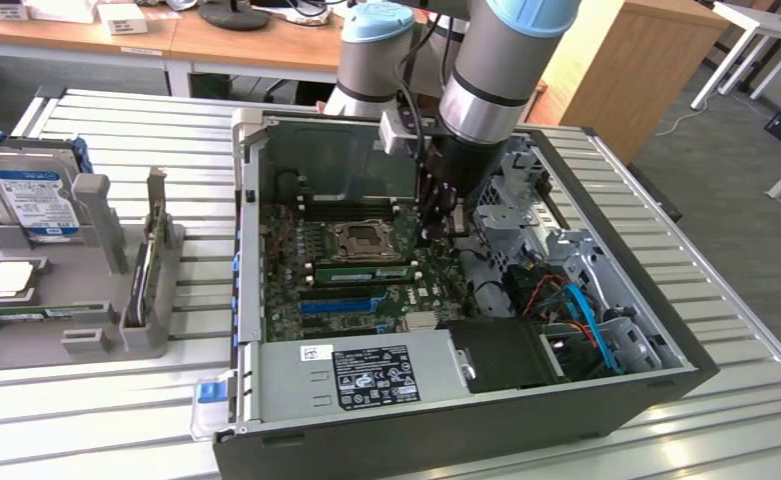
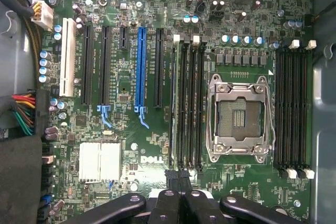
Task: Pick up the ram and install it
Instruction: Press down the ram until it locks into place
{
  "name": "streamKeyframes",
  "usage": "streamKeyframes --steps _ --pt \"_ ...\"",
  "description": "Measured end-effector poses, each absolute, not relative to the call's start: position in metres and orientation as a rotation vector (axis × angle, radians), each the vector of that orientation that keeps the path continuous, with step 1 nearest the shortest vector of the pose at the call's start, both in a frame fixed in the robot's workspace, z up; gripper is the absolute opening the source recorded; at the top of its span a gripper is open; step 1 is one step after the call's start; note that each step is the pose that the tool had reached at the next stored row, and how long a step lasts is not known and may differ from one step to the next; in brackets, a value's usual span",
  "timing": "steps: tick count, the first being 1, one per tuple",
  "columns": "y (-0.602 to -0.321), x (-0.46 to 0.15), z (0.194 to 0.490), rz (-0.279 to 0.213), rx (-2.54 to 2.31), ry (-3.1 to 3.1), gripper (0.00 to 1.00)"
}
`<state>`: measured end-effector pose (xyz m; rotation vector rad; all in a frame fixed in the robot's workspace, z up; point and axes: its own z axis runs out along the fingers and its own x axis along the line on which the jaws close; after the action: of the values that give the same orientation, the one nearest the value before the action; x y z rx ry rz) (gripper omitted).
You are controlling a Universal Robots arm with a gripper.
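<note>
Slatted metal table (image 1: 123, 410) under everything, in an office with grey carpet (image 1: 724, 130).

At the exterior view's left, on that table, a grey holder (image 1: 90, 335) with a hard drive (image 1: 37, 200) propped up in it. Just beside the drive toward the right, an upright card (image 1: 147, 270) with a metal bracket. Behind, wooden desks (image 1: 230, 40).

In the middle, an open computer case (image 1: 430, 440) lying on its side, motherboard (image 1: 297, 280) exposed, power supply (image 1: 363, 370) along the near edge. On the motherboard, between the CPU socket (image 1: 359, 240) and the blue expansion slot (image 1: 343, 303), the ram (image 1: 359, 272), standing on edge in a memory slot.

Further right inside the case, blue cables (image 1: 588, 320). Beyond the case, a wooden cabinet (image 1: 630, 60) and a white desk (image 1: 777, 22).

Arm (image 1: 490, 95) reaching steeply down from above into the case, wrist low over the board, toward the exterior view's right of the socket. At its end, the gripper (image 2: 178, 178) pointing down at the board near one end of the memory slots, fingers (image 2: 169, 198) pressed together, nothing held between them.
</note>
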<state>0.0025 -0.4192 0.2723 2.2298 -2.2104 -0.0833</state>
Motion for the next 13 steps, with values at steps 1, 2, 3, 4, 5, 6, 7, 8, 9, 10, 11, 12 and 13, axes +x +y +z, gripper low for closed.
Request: streamKeyframes --steps 1,2,3,4,5,6,7,8,9,10,11,12,13 --pt "-0.4193 0.0025 0.2723 -0.083 2.230 -2.210 0.11" --pt "-0.4193 0.0025 0.2722 -0.083 2.230 -2.210 0.11" --pt "-0.4192 0.0025 0.2718 -0.083 2.230 -2.211 0.11" --pt "-0.4192 0.0026 0.2713 -0.083 2.230 -2.210 0.11" --pt "-0.4192 0.0026 0.2707 -0.082 2.229 -2.210 0.11" --pt "-0.4192 0.0026 0.2699 -0.081 2.229 -2.210 0.11" --pt "-0.4192 0.0026 0.2690 -0.081 2.229 -2.210 0.11" --pt "-0.4192 0.0026 0.2682 -0.080 2.229 -2.210 0.11" --pt "-0.4193 0.0025 0.2675 -0.079 2.229 -2.209 0.11" --pt "-0.4193 0.0025 0.2665 -0.078 2.228 -2.209 0.11" --pt "-0.4193 0.0025 0.2656 -0.077 2.228 -2.209 0.11" --pt "-0.4192 0.0025 0.2647 -0.076 2.229 -2.209 0.11" --pt "-0.4192 0.0025 0.2638 -0.075 2.228 -2.209 0.11"
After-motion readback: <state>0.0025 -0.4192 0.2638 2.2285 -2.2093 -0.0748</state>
